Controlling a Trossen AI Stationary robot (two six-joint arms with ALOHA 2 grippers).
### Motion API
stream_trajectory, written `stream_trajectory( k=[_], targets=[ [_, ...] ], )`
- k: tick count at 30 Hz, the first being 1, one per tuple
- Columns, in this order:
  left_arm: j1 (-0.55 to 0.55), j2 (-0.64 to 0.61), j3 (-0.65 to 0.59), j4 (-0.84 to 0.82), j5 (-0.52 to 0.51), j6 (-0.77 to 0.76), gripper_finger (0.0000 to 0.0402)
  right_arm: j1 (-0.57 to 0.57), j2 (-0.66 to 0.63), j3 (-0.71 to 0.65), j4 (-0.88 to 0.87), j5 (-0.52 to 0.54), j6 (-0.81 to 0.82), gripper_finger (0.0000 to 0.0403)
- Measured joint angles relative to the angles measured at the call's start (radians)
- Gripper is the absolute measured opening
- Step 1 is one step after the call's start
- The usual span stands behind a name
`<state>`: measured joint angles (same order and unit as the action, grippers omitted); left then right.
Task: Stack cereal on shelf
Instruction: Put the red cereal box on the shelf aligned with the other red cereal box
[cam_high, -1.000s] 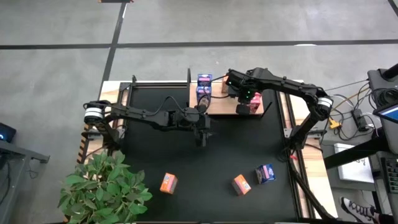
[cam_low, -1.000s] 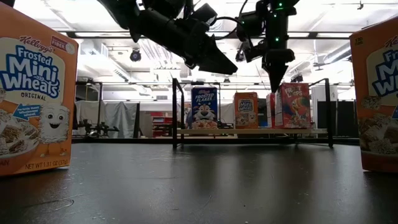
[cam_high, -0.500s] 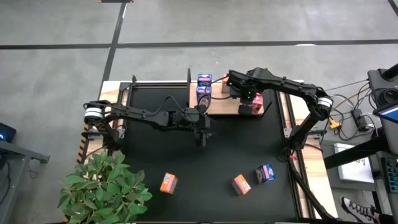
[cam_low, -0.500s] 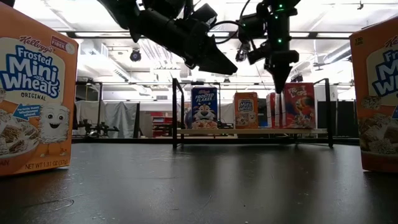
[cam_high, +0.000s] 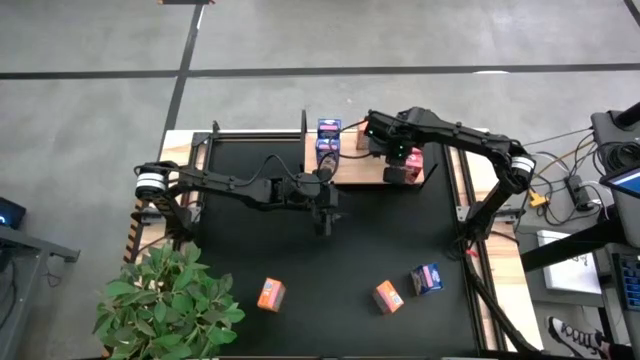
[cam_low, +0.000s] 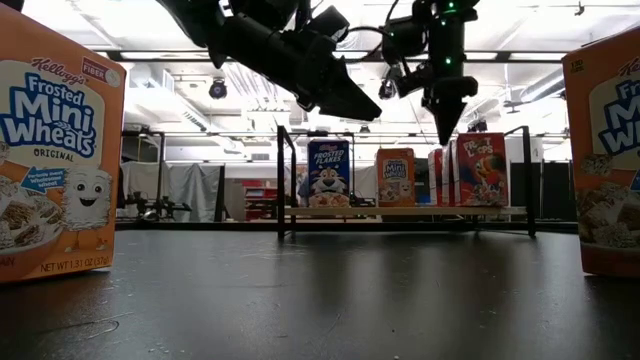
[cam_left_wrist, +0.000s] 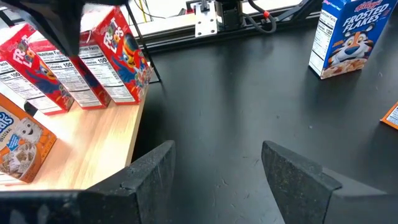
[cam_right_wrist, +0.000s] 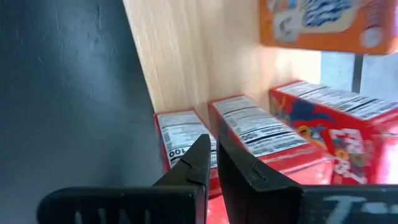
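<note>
Orange box (cam_low: 58, 150) and second orange box (cam_low: 604, 150) cut by low view edges, right arm covering red boxes (cam_high: 404, 170) from above

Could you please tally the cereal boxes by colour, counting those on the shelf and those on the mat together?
Red-pink cereal boxes: 3
Orange cereal boxes: 3
Blue cereal boxes: 3
Total: 9
</note>
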<state>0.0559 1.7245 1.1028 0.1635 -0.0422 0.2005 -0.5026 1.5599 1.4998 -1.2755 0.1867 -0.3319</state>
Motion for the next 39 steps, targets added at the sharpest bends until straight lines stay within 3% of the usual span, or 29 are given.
stream_trajectory(
  k=[8, 12, 14, 20, 30, 35, 39],
  targets=[
    [0.000, 0.000, 0.000, -0.003, 0.000, 0.000, 0.0223, 0.022, -0.026, 0.099, -0.028, -0.013, 0.059, 0.0018],
    [0.000, 0.000, 0.000, -0.010, 0.000, 0.000, 0.0223, 0.032, -0.078, 0.094, -0.032, -0.146, 0.118, 0.0018],
    [0.000, 0.000, 0.000, -0.012, 0.000, 0.000, 0.0223, 0.037, -0.110, 0.070, -0.030, -0.218, 0.158, 0.0018],
    [0.000, 0.000, 0.000, -0.016, 0.000, 0.001, 0.0223, 0.072, -0.212, -0.104, 0.022, -0.228, 0.253, 0.0018],
    [0.000, 0.000, -0.001, -0.016, 0.000, 0.001, 0.0223, 0.099, -0.325, -0.496, 0.298, -0.134, 0.289, 0.0018],
    [0.000, 0.000, -0.001, -0.016, 0.000, 0.001, 0.0223, 0.099, -0.322, -0.564, 0.310, 0.017, 0.291, 0.0018],
    [0.000, 0.000, -0.002, -0.016, 0.000, 0.001, 0.0223, 0.098, -0.322, -0.570, 0.321, 0.050, 0.277, 0.0018]
  ],
)
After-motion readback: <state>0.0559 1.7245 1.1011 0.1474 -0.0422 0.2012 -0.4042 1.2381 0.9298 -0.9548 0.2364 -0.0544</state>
